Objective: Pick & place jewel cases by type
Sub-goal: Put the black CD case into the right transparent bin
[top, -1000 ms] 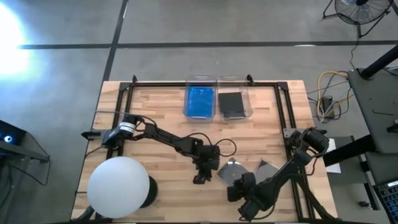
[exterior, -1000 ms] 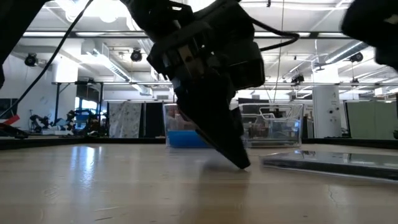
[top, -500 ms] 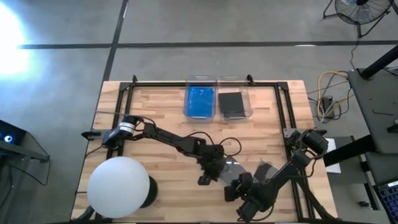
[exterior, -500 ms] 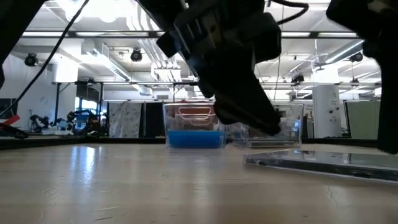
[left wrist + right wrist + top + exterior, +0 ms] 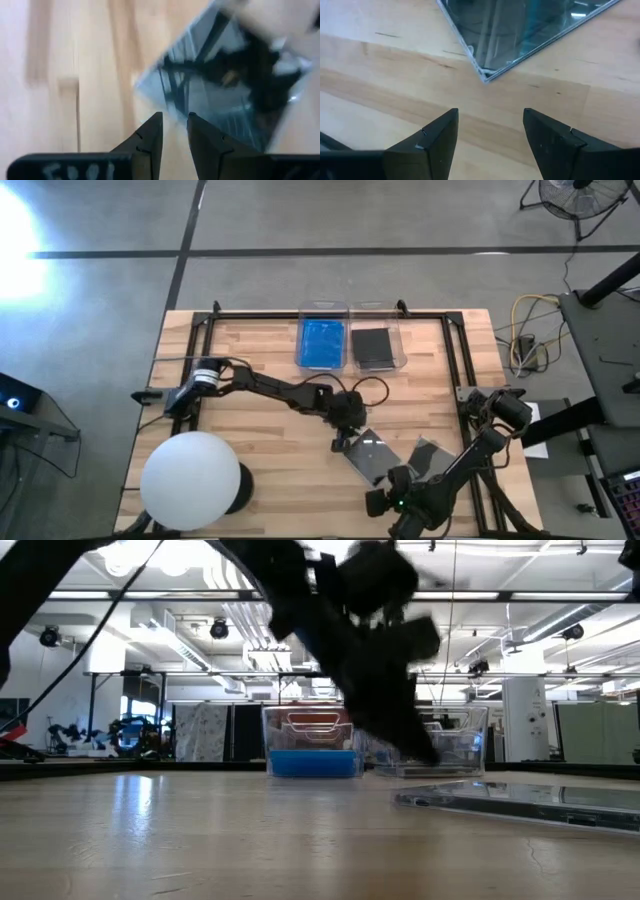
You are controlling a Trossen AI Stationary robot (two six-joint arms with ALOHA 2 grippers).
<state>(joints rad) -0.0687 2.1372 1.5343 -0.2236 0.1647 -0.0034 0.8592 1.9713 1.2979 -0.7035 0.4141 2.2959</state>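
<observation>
A grey jewel case (image 5: 372,455) lies flat on the table, and a second grey one (image 5: 430,450) lies to its right, partly under the right arm. Blue cases (image 5: 321,343) lie in the left clear bin at the far edge, and a dark grey case (image 5: 373,347) lies in the right bin. My left gripper (image 5: 341,442) (image 5: 175,125) hovers over the near case's left corner (image 5: 145,85), fingers narrowly open; the low view shows it (image 5: 420,748) raised above the case (image 5: 520,802). My right gripper (image 5: 388,498) (image 5: 490,125) stands open just near of that case's near corner (image 5: 485,75).
The two clear bins (image 5: 350,310) stand side by side at the table's far edge. A white globe (image 5: 190,473) covers the near left corner. A black rail frame (image 5: 455,350) runs along the table's sides. Bare wood lies between the bins and the cases.
My left gripper has moved toward the right and far edges and risen off the table, now standing over the near case's left corner. My right gripper has drawn back toward the near edge, uncovering more of that case.
</observation>
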